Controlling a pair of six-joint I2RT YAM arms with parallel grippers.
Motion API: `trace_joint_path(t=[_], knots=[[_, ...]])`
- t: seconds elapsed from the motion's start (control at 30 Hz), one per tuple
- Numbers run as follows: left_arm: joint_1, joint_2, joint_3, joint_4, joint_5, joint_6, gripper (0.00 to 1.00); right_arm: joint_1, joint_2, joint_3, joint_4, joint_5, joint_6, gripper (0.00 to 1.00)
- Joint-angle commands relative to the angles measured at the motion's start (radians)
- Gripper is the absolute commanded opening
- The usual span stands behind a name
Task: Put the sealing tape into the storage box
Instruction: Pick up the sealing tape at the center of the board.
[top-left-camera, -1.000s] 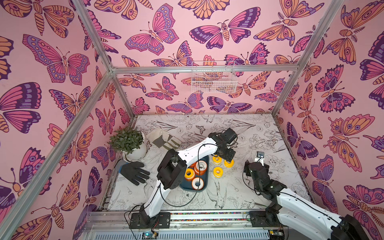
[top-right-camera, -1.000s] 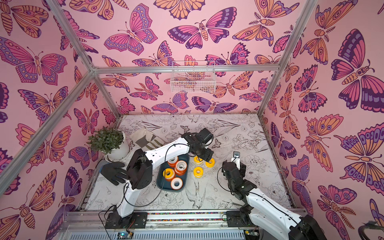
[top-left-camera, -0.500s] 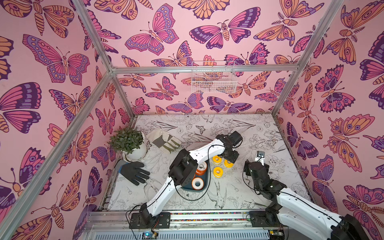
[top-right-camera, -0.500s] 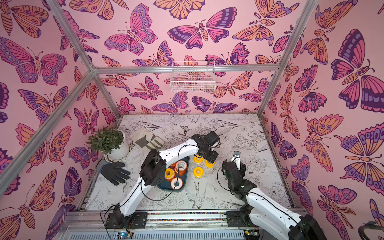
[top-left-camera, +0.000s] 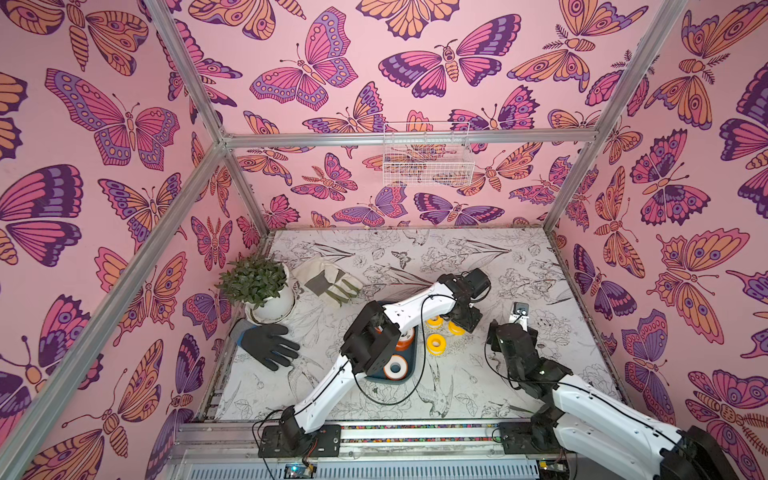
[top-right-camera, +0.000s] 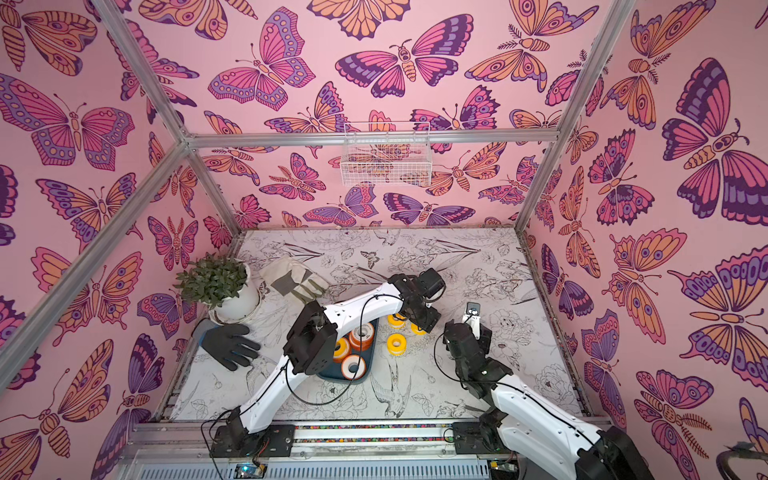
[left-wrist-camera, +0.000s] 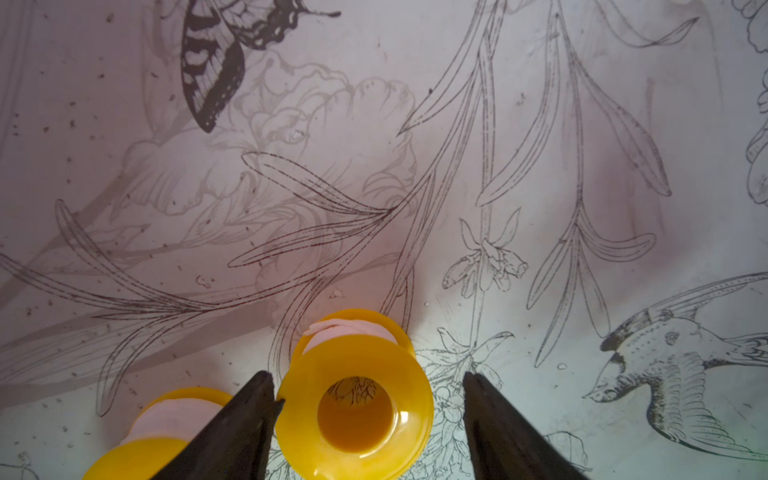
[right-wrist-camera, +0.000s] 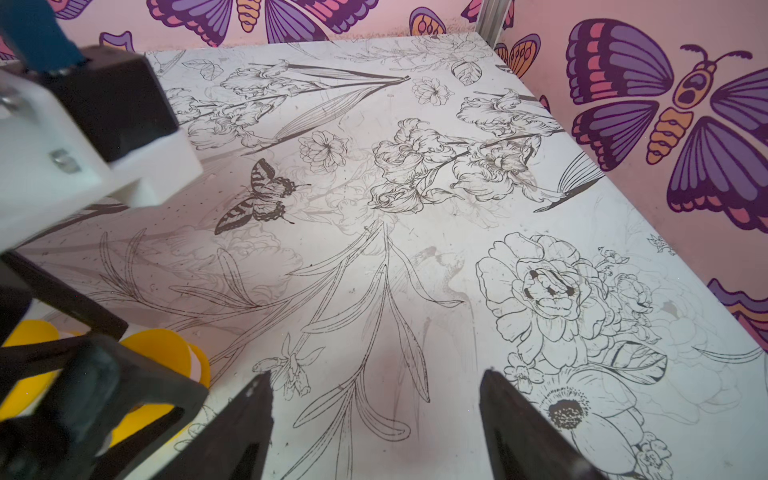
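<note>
About half done, at a guess. In the box (top-left-camera: 412, 360), just below centre in both top views and partly under the left arm (top-left-camera: 415, 307): four spools (top-right-camera: 353, 365) already placed, three orange with white faces, one yellower. Left to move: three small yellow spools (top-left-camera: 435, 343) on the table (top-left-camera: 415, 257), just right of the box and close together. Left gripper (left-wrist-camera: 368, 378) down over one yellow spool (left-wrist-camera: 354, 415) at bottom centre of its wrist view, jaws apart and straddling it, one finger touching the rim, not yet clamped. Second yellow spool (left-wrist-camera: 166, 415) just beside, at lower left. Right gripper (right-wrist-camera: 376, 376) likewise apart and empty, over bare table right of the cluster. No brand or legible writing anywhere; any print on the spool faces too small to read.
</note>
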Motion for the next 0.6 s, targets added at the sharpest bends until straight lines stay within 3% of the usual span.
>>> trace_joint_path(t=[0.0, 0.57], knots=[[-0.005, 0.043, 0.007, -0.039, -0.016, 0.012, 0.75, -0.007, 0.005, 0.036, 0.001, 0.018, 0.012, 0.82], [-0.021, 0.021, 0.0, -0.041, -0.053, 0.022, 0.74, -0.007, 0.022, 0.042, 0.0, 0.016, 0.009, 0.81]])
